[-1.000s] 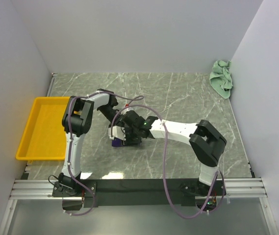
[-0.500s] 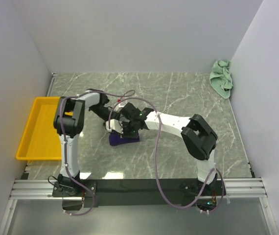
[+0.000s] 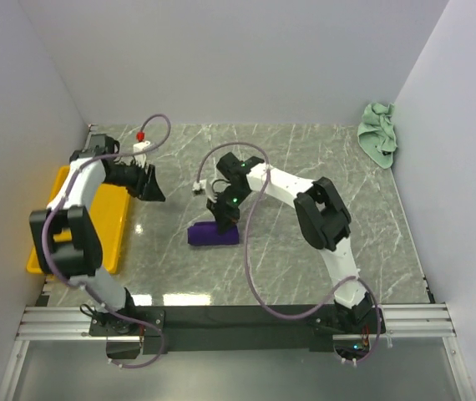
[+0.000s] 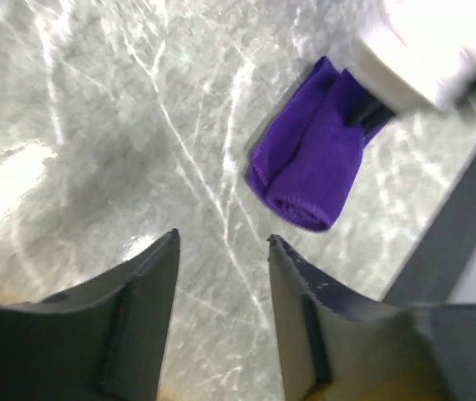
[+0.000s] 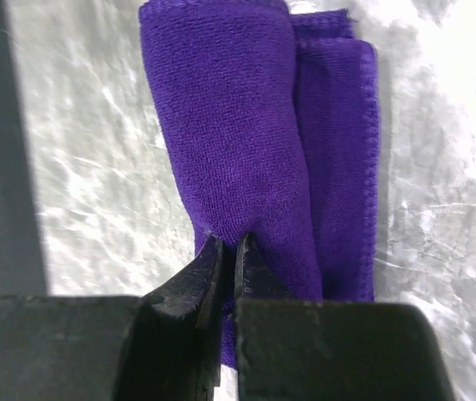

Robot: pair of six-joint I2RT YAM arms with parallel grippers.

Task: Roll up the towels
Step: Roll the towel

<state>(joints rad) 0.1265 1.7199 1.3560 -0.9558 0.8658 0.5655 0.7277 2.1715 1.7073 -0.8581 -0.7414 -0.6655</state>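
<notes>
Purple towel [image 3: 214, 235] lies rolled on the counter [image 3: 305, 159], long axis left to right, with the clenched right gripper [image 3: 224, 219] on its right part and the left gripper [image 3: 150, 185], jaws apart and empty, well off to its left.

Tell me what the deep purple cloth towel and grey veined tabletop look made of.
Deep purple cloth towel: soft terry or microfibre, matte, by its fuzzy nap and stitched hem. Grey veined tabletop: marble-look surface, glossy, with white veins and light glare; real stone or printed laminate cannot be told.
</notes>
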